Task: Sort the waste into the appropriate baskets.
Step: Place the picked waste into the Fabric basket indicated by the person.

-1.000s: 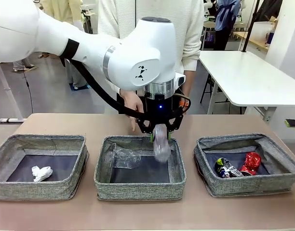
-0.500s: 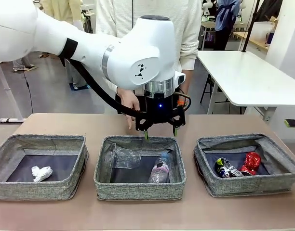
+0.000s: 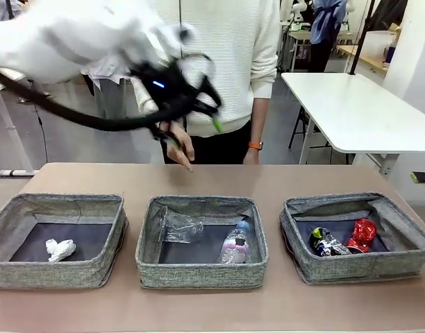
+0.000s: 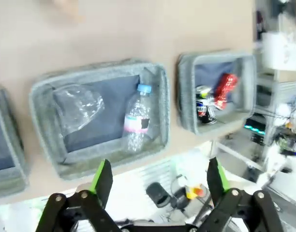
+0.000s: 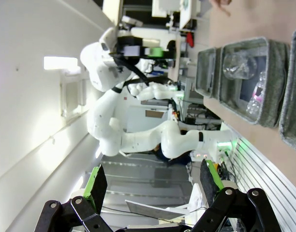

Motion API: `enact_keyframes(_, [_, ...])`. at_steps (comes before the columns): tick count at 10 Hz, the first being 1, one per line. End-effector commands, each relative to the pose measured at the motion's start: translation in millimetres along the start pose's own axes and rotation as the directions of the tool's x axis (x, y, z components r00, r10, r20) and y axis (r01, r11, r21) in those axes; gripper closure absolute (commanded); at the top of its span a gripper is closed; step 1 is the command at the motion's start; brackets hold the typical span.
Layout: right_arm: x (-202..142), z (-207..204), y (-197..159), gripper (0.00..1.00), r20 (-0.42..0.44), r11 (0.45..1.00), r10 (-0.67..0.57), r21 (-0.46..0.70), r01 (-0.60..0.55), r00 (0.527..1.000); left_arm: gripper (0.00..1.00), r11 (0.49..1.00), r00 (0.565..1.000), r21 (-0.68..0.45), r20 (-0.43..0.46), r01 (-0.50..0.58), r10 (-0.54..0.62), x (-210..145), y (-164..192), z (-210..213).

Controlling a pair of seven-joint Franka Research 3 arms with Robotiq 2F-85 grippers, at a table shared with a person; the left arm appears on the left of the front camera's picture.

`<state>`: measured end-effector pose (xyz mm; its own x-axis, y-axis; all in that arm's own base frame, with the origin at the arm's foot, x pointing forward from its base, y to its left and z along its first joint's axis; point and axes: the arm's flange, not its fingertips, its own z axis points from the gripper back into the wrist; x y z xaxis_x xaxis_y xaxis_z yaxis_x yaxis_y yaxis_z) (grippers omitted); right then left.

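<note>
A clear bottle with a pink label and blue cap [image 3: 235, 244] lies in the middle basket [image 3: 198, 274] beside crumpled clear plastic [image 3: 179, 225]. The left basket [image 3: 60, 274] holds a white paper wad [image 3: 60, 248]. A dark printed can [image 3: 325, 241] and a crushed red can [image 3: 363, 234] rest in the right basket [image 3: 358, 267]. My left gripper [image 3: 195, 132] is blurred, high above the table's far left-centre. In its wrist view the left gripper [image 4: 159, 176] is open and empty, looking down on the bottle [image 4: 137, 124] and plastic [image 4: 78, 104]. My right gripper [image 5: 153, 182] is open, holding nothing.
A person in a white sweater stands at the far edge, one hand [image 3: 179, 147] hanging near the table behind my left gripper. A white table [image 3: 358, 111] stands at the back right. The brown tabletop [image 3: 282, 177] is bare behind the baskets.
The bottle dropped from between my left gripper's fingers into the middle basket. The left arm then rose and swung up and to the left.
</note>
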<state>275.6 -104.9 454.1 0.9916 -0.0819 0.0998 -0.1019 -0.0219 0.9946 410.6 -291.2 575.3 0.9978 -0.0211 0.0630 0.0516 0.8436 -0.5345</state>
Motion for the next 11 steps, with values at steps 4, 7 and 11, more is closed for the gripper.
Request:
enact_keyframes(4, [1, 1, 7, 0.0, 0.002, 1.0, -0.019, 0.013, 0.019, 1.0, 0.0, 0.865, 0.986, -0.483, 0.019, -0.134, 0.164, -41, 221, 89])
enact_keyframes(7, [1, 1, 7, 0.0, 0.002, 1.0, -0.019, 0.013, 0.019, 1.0, 0.0, 0.715, 0.927, -0.674, 0.124, -0.184, 0.355, -94, 332, 108])
enact_keyframes(11, [1, 1, 7, 0.0, 0.002, 1.0, -0.019, 0.013, 0.019, 1.0, 0.0, 0.696, 0.912, -0.679, 0.095, -0.235, 0.4, -96, 352, 110])
